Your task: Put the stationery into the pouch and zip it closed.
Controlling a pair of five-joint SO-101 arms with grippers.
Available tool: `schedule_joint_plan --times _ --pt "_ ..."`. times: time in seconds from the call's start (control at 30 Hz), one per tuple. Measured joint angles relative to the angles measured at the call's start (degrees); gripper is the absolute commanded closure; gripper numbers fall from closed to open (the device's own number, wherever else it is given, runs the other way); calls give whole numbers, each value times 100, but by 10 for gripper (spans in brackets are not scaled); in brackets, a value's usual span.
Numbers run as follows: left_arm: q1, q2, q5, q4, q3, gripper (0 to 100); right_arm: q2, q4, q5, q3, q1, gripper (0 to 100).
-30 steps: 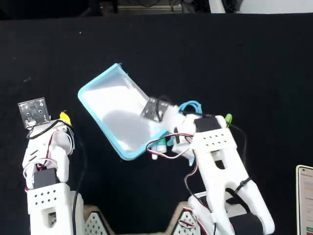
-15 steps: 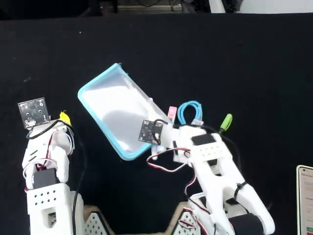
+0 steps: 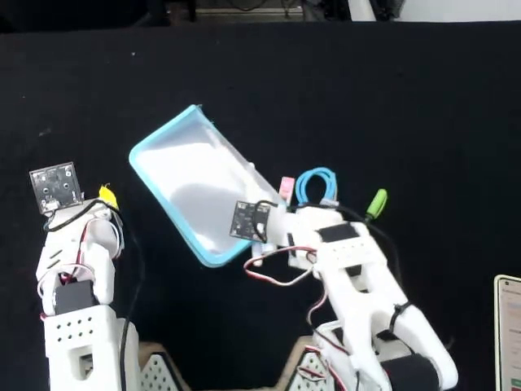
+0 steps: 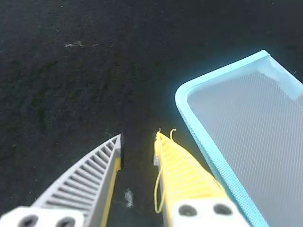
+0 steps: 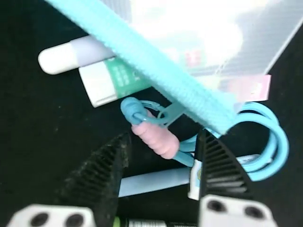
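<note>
Diagonally across the black tabletop (image 3: 423, 106) lies the translucent, teal-edged pouch (image 3: 191, 175). In the high view its long axis runs from far left to near right. Its near corner sits among loose stationery: a blue cable loop (image 3: 316, 184), a green marker (image 3: 376, 202) and a white glue stick (image 5: 66, 53). The right hand (image 5: 163, 138) hangs low over that corner, fingers spread either side of the pink zipper pull (image 5: 156, 141). The left hand (image 4: 137, 144) hovers near another corner of the pouch, fingers slightly apart, holding nothing.
</note>
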Motion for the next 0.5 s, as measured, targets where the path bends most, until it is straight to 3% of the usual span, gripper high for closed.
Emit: schedule_joint_plan --times 0.3,0.37,0.43,0.5 --pt "0 0 0 0 0 880 1125 0 -149 -536 -35 787" --pt "0 0 0 0 0 880 1284 9 -149 -633 -26 854" --pt "0 0 0 0 0 880 1327 9 -149 -668 -26 988" --pt "0 0 0 0 0 880 1327 9 -193 -686 -26 957"
